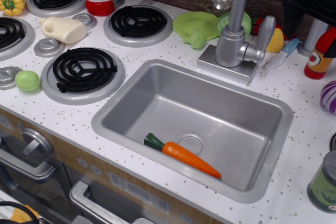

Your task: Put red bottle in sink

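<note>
The red bottle (319, 60), with its orange label and white oval, stands upright on the counter at the far right, behind the sink's right corner. The sink (157, 95) is a silver-grey basin in the middle, with a toy carrot (184, 156) lying beside its round drain (190, 143). My black gripper (312, 41) hangs at the top right, over the bottle. Its fingers are spread, one left of the bottle and one at the frame's right edge by the bottle's neck. It holds nothing.
The grey faucet (234, 38) stands behind the sink, with a grey post (315, 30) beside the bottle. A purple striped object (329, 96) and a green can (324, 182) are at the right edge. Green plate (195, 24), cream bottle (63, 29), red bowl (100, 7) and burners lie left.
</note>
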`<state>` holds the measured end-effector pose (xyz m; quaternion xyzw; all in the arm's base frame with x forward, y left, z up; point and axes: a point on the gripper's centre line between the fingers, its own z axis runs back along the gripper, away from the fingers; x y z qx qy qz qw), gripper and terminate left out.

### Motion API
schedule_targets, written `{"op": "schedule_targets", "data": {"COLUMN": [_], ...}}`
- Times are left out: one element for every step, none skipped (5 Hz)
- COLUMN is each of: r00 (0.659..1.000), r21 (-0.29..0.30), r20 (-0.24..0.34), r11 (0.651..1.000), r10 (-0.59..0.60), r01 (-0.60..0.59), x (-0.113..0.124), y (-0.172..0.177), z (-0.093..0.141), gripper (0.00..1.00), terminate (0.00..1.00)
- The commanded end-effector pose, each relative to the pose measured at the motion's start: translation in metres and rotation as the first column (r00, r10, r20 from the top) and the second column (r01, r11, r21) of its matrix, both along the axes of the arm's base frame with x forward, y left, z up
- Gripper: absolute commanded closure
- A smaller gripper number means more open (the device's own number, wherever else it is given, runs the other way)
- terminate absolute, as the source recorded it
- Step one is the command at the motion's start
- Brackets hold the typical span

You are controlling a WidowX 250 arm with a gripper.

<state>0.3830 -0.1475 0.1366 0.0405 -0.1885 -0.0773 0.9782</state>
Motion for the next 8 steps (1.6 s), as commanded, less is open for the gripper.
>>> {"op": "schedule_targets", "data": {"r00": [0.992, 0.986, 0.980, 0.976, 0.971, 0.963, 0.956, 0.955], "r21": [-0.026, -0.074, -0.064, -0.083, -0.096, -0.096, -0.078, -0.090], "r20": [0.117, 0.140, 0.177, 0.193, 0.206, 0.225, 0.236, 0.235], "r11": [0.998, 0.992, 0.993, 0.989, 0.985, 0.980, 0.977, 0.975], "r10": [-0.052, -0.088, -0.089, -0.103, -0.124, -0.147, -0.175, -0.179], "r01": [0.056, 0.099, 0.102, 0.120, 0.147, 0.172, 0.198, 0.204], "x": [0.048, 0.072, 0.083, 0.090, 0.097, 0.105, 0.116, 0.126], "y": [0.002, -0.001, -0.011, -0.017, -0.019, -0.024, -0.022, -0.020], "z": [0.022, 0.017, 0.014, 0.008, 0.000, -0.008, -0.011, -0.010], "gripper": [0.00, 0.00, 0.00, 0.00, 0.00, 0.00, 0.00, 0.00], "terminate": [0.00, 0.00, 0.00, 0.00, 0.00, 0.00, 0.00, 0.00]}}
